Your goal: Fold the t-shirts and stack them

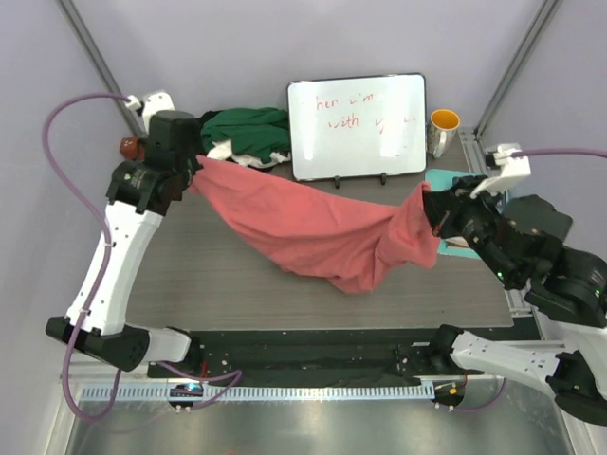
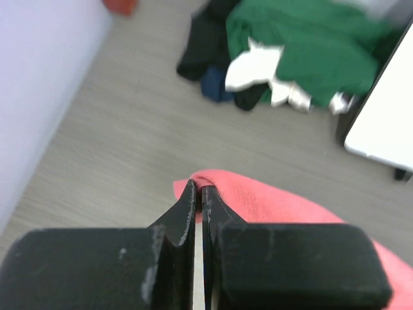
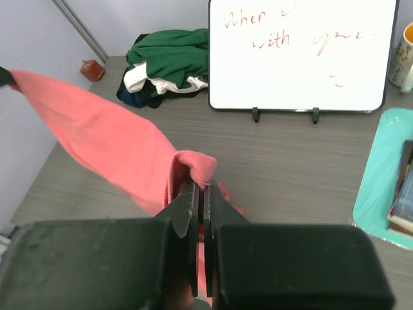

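**Top view:** the salmon-pink t-shirt (image 1: 313, 237) hangs stretched between the left gripper (image 1: 196, 175) and the right gripper (image 1: 429, 204), its middle sagging above the table (image 1: 190, 275).

**Left wrist view:** jaws pinched tight on a shirt corner; the pile of unfolded t-shirts (image 2: 290, 51) lies at the far side.

**Right wrist view:** jaws clamped on a bunched edge. A flat spread probably needs even tension and level lowering.
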Robot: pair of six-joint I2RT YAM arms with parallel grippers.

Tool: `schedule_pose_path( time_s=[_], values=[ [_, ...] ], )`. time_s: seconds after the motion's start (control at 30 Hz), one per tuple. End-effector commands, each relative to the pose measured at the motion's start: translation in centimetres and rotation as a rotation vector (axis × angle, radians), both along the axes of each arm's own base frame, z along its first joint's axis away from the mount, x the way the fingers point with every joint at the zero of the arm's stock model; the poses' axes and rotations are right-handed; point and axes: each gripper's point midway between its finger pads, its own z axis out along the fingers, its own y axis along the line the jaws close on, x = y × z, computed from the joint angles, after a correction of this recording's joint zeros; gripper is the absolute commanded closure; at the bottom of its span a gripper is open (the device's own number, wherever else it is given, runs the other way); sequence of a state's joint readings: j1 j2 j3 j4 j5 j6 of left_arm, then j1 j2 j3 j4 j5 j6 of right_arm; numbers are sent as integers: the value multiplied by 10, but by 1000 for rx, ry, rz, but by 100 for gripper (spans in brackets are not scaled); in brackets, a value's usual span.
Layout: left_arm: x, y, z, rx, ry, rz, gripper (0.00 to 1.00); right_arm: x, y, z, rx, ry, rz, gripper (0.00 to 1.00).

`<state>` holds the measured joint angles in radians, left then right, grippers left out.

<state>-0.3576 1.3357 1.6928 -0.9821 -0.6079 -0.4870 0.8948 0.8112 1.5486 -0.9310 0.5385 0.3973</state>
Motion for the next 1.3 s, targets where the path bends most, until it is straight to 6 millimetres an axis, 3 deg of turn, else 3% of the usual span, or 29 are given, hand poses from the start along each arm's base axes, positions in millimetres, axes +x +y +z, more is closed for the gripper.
schedule_pose_path(
  time_s=[0.0,0.07,0.1,0.17,0.2,0.5,0.67,0.73,0.83,0.9,1.03,1.13,1.23,1.27],
  values=[
    [4,31,67,55,-140,72,100,20,9,60,19,-155,-26,99],
    [6,36,87,76,-177,78,100,28,17,68,-10,-165,-28,99],
    [3,37,109,64,-232,78,100,27,14,84,-5,-200,-27,99],
    [2,37,127,76,-268,62,100,32,18,93,-17,-218,-31,99],
    [1,38,140,69,-301,59,100,30,15,108,-5,-250,-31,99],
    [-31,34,186,6,-427,-18,100,34,30,155,19,-334,15,99],
    [-91,48,218,-33,-551,-36,100,22,11,184,57,-396,-5,99],
    [-118,55,221,-30,-568,-48,100,15,2,193,80,-410,-9,99],
    [-144,54,219,-45,-602,-105,100,-7,-20,208,153,-446,-2,99],
    [-159,57,212,-56,-625,-109,100,-10,-24,208,170,-448,-7,99],
    [-144,54,203,-78,-590,-85,100,2,-11,199,135,-431,-7,99],
    [-111,42,203,-114,-587,-75,100,12,2,201,114,-437,0,99],
    [-68,23,199,-140,-542,-98,100,29,17,206,61,-448,-19,99],
    [-36,9,183,-135,-471,-118,100,40,28,203,37,-437,-22,99]
  ],
)
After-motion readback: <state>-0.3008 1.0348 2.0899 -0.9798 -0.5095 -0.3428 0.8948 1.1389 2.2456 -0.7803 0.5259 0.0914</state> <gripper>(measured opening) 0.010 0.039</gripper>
